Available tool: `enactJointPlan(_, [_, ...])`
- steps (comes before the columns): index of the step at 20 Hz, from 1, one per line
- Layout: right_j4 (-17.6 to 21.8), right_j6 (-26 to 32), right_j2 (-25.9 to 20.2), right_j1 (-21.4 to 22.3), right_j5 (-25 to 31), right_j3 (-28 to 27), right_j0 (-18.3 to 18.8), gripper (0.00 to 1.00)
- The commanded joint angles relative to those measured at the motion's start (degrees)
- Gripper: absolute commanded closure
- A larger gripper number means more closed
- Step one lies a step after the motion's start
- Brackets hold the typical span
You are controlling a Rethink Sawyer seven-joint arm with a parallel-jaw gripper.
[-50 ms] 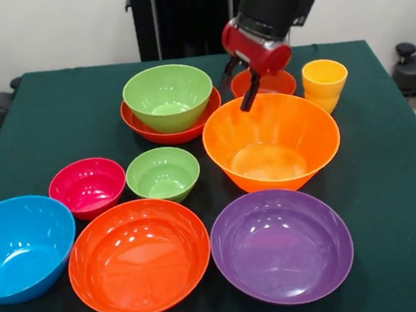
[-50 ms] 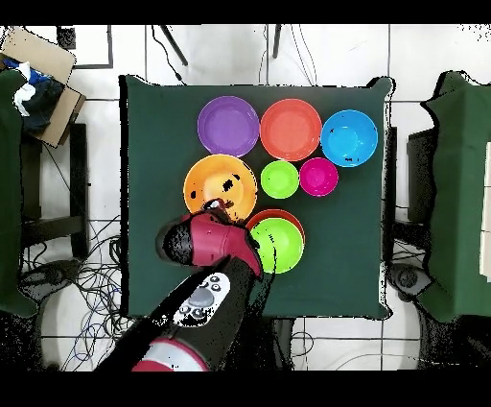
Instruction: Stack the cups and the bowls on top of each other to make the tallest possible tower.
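Observation:
My gripper (image 1: 238, 92) hangs open over the far rim of the large orange bowl (image 1: 271, 143), one dark finger (image 1: 249, 96) reaching down to that rim. The bowl stands on the table. A medium lime green bowl (image 1: 168, 93) sits nested in a wide red-orange bowl (image 1: 163, 136) to the left. Behind the gripper lies a small red-orange bowl (image 1: 275, 83). Two yellow-orange cups (image 1: 325, 82), one nested in the other, stand to its right. In the overhead view the arm (image 2: 206, 240) covers the cups and the gripper beside the orange bowl (image 2: 216, 182).
Nearer the camera stand a small lime green bowl (image 1: 163, 173), a magenta bowl (image 1: 87, 186), a blue bowl (image 1: 20, 246), a big red-orange bowl (image 1: 139, 256) and a purple bowl (image 1: 281, 245). The green table (image 1: 397, 181) has bare cloth at its right side.

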State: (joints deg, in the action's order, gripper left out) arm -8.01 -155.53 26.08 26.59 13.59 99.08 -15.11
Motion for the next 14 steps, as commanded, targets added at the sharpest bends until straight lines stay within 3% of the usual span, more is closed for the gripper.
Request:
enactJointPlan(1, [-1.8, -2.3, -8.4, 6.8, 12.1, -0.5, 0.5, 0.0])
enactJointPlan(6, [-1.4, -2.0, -8.6, 6.4, 12.0, -1.1, 1.1, 0.0])
enactJointPlan(14, [-0.3, -3.3, -7.8, 2.3, 6.3, -1.4, 0.9, 0.0])
